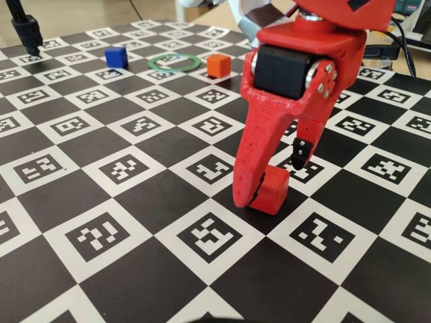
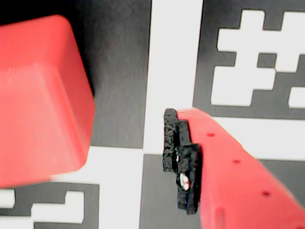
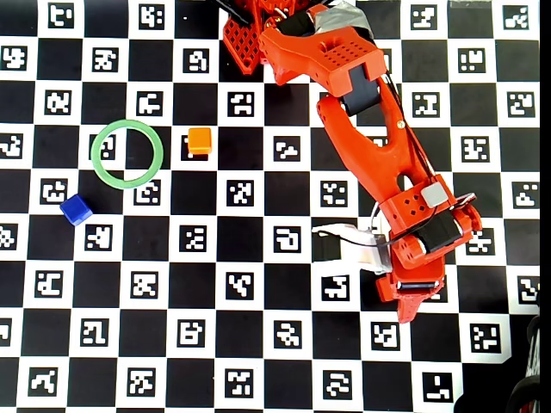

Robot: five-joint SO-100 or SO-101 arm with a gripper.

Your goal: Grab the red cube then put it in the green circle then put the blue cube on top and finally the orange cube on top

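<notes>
Fixed view: my red two-finger gripper (image 1: 273, 176) is down at the checkered marker board (image 1: 101, 195), fingers spread and straddling the small bright-red plastic cube (image 1: 271, 191). Big fixed finger (image 1: 250, 168) touches or nearly touches its left face; the black-padded fingertip (image 1: 299, 155) hangs apart, right and higher. Nothing gripped yet. Far back: thin flat light-green ring (image 1: 174, 62), deep-blue plastic cube (image 1: 116, 57) left of it, orange plastic cube (image 1: 218, 65) right of it, all apart.

Wrist view: red cube (image 2: 40, 100) fills the left, flat on the board, gap to the black pad (image 2: 181, 162).

Overhead view: arm hides the red cube; ring (image 3: 126, 152), blue (image 3: 76, 209), orange (image 3: 200, 140) well apart from me.

Judgement: light, rigid, smooth, probably slippery; no long axis, so pinch two opposite flat faces, mid-height.
</notes>
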